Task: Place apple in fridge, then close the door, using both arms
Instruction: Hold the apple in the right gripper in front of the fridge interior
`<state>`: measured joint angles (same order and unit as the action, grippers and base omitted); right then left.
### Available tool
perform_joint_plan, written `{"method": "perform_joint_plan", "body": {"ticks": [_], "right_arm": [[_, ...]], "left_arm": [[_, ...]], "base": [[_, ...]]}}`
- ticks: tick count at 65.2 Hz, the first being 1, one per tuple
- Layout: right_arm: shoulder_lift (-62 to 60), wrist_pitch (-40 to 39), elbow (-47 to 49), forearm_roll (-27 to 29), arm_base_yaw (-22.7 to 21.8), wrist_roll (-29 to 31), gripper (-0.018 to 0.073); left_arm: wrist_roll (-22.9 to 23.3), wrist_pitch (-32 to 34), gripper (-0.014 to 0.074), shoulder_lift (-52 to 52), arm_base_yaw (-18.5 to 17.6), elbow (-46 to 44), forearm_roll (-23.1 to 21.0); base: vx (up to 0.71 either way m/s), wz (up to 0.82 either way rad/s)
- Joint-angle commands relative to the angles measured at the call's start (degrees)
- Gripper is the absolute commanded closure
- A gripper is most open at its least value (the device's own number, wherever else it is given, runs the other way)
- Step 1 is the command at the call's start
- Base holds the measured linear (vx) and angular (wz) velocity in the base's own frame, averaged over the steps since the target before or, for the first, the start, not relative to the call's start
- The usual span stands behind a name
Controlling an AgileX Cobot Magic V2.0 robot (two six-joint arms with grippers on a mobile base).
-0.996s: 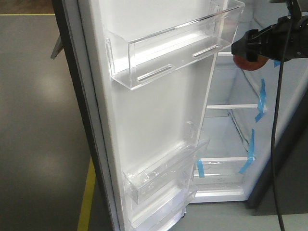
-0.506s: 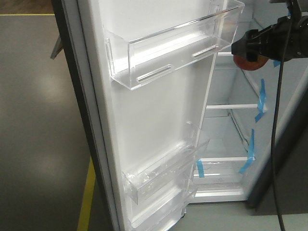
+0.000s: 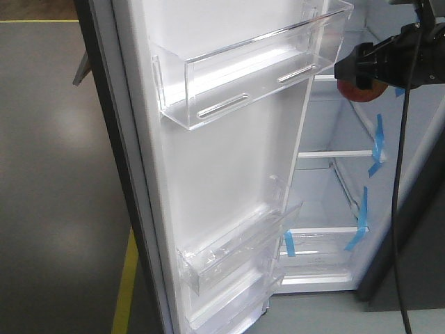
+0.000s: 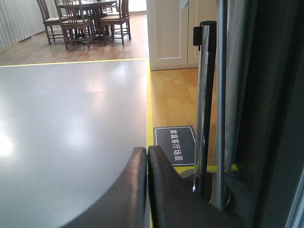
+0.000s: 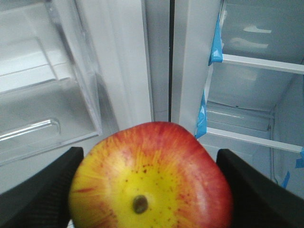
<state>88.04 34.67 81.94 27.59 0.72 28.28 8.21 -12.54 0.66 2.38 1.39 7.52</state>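
While my right gripper (image 5: 152, 190) clamps the apple (image 5: 152, 161) at the fridge (image 3: 334, 118) mouth, beside the door (image 3: 229, 160), I should ease it in level onto a shelf (image 5: 261, 63); my left gripper (image 4: 147, 164) sits pinched together, empty.

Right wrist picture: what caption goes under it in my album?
The right tool holds a red-and-yellow apple before the open fridge and its white shelves.

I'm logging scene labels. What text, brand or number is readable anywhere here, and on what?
"家庭客厅场景": white characters on the dark floor sign, left wrist view; small, so possibly misread.
Nothing readable on the fridge, door or apple.
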Motion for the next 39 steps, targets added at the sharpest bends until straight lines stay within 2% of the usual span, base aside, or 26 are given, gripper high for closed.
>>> {"method": "perform_joint_plan", "body": {"ticks": [1,39], "right_arm": [[-2.5,-3.6,1.9,1.3,-0.1,0.4,0.0391],[-2.5,-3.6,1.9,1.3,-0.1,0.4,0.0391]], "left_arm": [[0.0,3.9,0.0602,0.9,-0.3,1.6,-0.4],[0.0,3.9,0.0602,0.9,-0.3,1.6,-0.4]], "base": [[0.0,0.0],[0.0,0.0]]}}
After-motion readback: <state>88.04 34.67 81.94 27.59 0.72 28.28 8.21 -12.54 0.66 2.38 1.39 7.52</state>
